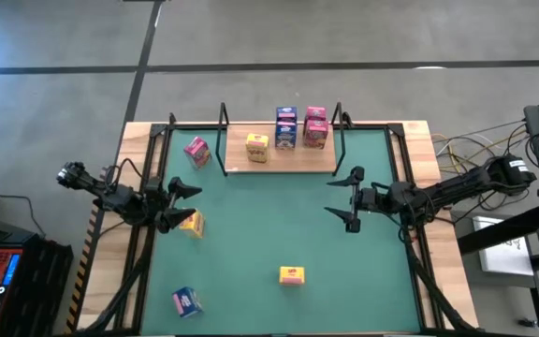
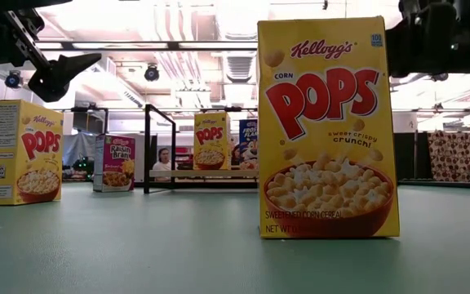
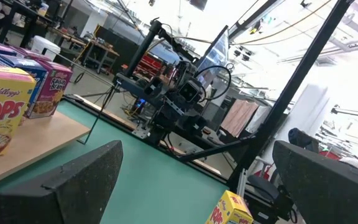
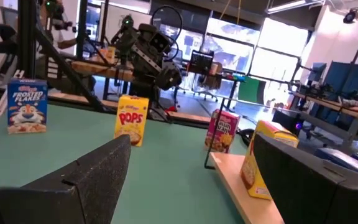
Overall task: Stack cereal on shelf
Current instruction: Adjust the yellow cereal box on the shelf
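Note:
The shelf (image 1: 293, 161) is a light-wood board in a black frame at the table's far middle. On it stand a yellow cereal box (image 1: 257, 147), blue boxes (image 1: 286, 128) and pink boxes (image 1: 315, 126). On the green mat stand a pink box (image 1: 197, 151) left of the shelf, a yellow box (image 1: 192, 223), another yellow box (image 1: 292, 275) near the front, and a blue box (image 1: 186, 301). My left gripper (image 1: 178, 206) is open at the mat's left side, beside the yellow box. My right gripper (image 1: 351, 198) is open at the right, with nothing between its fingers (image 4: 73, 180).
Thin black uprights (image 1: 224, 140) stand at the shelf's ends. Black rails (image 1: 148, 187) run along both sides of the table. Cables (image 1: 457, 150) lie off the table's right edge. Open mat (image 1: 269, 215) lies between the two grippers.

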Motion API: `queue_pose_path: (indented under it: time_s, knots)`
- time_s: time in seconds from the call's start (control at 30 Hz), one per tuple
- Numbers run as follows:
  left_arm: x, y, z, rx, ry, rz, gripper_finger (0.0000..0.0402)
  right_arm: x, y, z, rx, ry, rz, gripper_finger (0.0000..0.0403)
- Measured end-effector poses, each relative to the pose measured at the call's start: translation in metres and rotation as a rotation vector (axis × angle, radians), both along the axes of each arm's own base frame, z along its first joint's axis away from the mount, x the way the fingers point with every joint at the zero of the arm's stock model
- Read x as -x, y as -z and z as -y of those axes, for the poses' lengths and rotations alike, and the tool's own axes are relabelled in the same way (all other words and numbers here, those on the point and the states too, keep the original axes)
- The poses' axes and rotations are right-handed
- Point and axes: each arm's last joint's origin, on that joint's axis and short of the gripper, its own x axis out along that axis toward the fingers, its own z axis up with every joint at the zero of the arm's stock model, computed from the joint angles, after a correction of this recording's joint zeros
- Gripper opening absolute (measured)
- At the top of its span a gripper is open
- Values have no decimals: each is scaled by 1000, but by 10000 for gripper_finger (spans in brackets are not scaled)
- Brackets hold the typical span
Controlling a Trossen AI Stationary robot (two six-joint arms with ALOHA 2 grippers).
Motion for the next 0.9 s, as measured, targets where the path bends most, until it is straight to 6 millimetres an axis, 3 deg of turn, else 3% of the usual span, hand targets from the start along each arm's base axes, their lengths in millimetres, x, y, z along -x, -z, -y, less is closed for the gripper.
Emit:
queue_pose_path:
  time_s: [0.6, 0.9]
  knots:
    - [0, -1, -2, 9, -69, 5, 398, -4, -3, 0, 1, 0, -12, 327]
    - [-4, -5, 1, 76, -10, -33, 398, -4, -3, 0, 1, 0, -13, 327]
